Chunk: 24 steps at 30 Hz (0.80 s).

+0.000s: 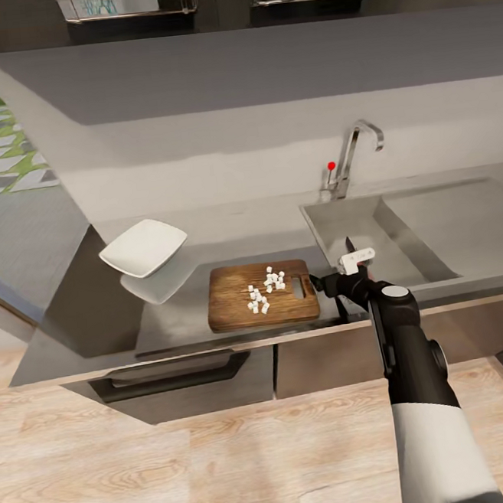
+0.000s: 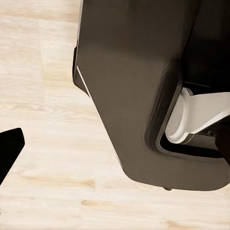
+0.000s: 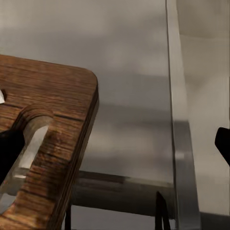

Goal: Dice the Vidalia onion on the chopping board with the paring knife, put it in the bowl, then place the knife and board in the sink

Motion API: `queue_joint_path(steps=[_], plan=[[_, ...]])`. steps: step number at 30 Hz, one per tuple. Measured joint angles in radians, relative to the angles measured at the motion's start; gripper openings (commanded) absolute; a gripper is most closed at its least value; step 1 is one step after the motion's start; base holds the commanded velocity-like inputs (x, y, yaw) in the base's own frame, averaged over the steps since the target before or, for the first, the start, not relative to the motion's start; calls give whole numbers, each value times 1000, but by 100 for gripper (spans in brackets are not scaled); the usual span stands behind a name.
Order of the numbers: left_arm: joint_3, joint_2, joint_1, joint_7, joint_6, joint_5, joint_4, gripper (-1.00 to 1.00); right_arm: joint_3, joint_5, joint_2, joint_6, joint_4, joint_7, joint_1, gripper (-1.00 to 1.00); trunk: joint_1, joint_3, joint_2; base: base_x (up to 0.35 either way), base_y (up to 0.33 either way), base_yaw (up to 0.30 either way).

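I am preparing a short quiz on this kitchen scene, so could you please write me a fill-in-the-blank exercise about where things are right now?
1. The diced onion lies in a cluster of white cubes on the ____.
2. The white bowl on the countertop holds ____ of the onion cubes.
3. The chopping board has its handle slot at the end nearer the ____.
4. The lever beside the tap has a ____ tip.

Missing words: chopping board; none; sink; red

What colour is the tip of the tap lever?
Red. The lever tip on the chrome tap behind the sink shows best in the head view.
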Motion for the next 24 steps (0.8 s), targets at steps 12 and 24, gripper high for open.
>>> queue_joint_path(steps=[12,24], plan=[[0,0,0,0,0,0,2,100,-2,1,0,0,5,0,0,100,0,-6,0,0,14,0],[0,0,0,0,0,0,5,100,-2,1,0,0,5,0,0,100,0,-22,0,0,34,0]])
